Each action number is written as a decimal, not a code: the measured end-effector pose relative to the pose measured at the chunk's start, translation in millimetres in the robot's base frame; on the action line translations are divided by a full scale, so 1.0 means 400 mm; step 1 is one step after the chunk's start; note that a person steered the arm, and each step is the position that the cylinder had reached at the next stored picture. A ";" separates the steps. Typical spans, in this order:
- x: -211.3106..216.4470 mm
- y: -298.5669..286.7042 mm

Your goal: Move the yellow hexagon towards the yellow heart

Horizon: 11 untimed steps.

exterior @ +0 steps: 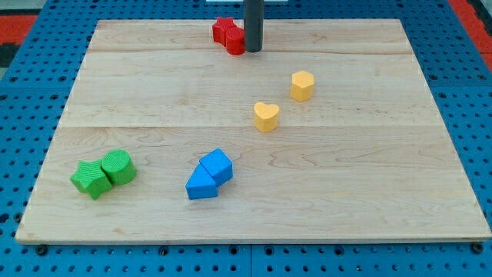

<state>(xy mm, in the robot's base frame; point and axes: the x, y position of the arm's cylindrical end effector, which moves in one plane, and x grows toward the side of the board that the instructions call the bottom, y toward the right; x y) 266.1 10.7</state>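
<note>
The yellow hexagon (302, 85) sits right of the board's middle, toward the view's top. The yellow heart (267, 117) lies a short way down and left of it, with a small gap between them. My tip (253, 50) is near the view's top edge, up and left of the hexagon, touching or just beside the right side of the red blocks (228, 35). It is well apart from both yellow blocks.
Two blue blocks (209, 175) lie together at the lower middle. Two green blocks (104, 172), one round, lie together at the lower left. The wooden board (384, 200) rests on a blue pegboard surface.
</note>
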 end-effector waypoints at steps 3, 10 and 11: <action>0.000 0.027; 0.219 0.061; 0.237 0.029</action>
